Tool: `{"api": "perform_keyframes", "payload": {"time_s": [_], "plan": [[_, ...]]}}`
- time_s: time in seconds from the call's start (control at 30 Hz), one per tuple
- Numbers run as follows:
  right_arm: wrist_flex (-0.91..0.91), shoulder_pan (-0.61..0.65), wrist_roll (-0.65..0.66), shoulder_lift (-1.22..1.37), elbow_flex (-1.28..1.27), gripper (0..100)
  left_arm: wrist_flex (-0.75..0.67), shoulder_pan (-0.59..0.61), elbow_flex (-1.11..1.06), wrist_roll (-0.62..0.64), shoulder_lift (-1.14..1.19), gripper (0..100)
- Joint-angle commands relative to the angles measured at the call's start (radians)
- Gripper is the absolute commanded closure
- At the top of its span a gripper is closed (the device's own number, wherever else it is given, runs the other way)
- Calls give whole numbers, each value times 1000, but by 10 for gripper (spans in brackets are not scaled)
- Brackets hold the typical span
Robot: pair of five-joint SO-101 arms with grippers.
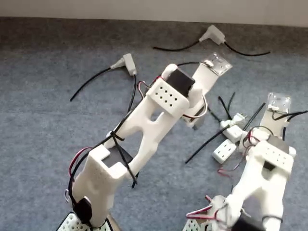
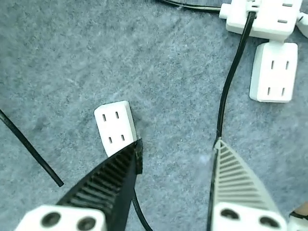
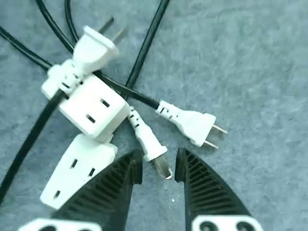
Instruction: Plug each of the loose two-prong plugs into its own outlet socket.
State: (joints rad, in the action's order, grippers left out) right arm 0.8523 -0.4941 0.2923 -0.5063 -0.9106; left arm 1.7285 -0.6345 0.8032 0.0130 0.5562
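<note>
Left gripper [image 2: 178, 144]: hangs with jaws wide apart over the grey carpet [image 2: 72, 57], black fingertip [image 2: 130, 154] at a corner of a white outlet block [image 2: 114, 127]. Right gripper [image 3: 159, 154]: stands narrowly parted, straddling the metal tip of a slim white cord end [image 3: 149, 139] without clamping it. Just beside it, a loose two-prong plug [image 3: 192, 124], prongs bare.

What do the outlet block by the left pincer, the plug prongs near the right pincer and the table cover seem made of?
Outlet block: probably hard moulded plastic, white, smooth, crisp slot edges. Plug prongs: likely bare metal, faintly shiny. Table cover: seemingly felt or carpet, grey, matte, fuzzy fibres.
</note>
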Motion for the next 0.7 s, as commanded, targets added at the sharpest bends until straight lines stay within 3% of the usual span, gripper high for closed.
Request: {"api": "perform_keyframes", "payload": {"time_s": [0.0, 0.23, 0.37, 0.47, 0.67], "plan": [[-91, -5, 14, 183, 74, 868, -32, -5, 7, 26, 16, 761], [-206, -13, 14, 377, 133, 875, -48, 1, 7, 28, 51, 761], [-214, -16, 14, 456, 176, 968, -48, 1, 7, 26, 51, 761], [-211, -16, 14, 469, 183, 976, -48, 1, 5, 26, 51, 761], [-56, -7, 9, 467, 232, 976, -48, 10, 4, 25, 51, 761]]}}
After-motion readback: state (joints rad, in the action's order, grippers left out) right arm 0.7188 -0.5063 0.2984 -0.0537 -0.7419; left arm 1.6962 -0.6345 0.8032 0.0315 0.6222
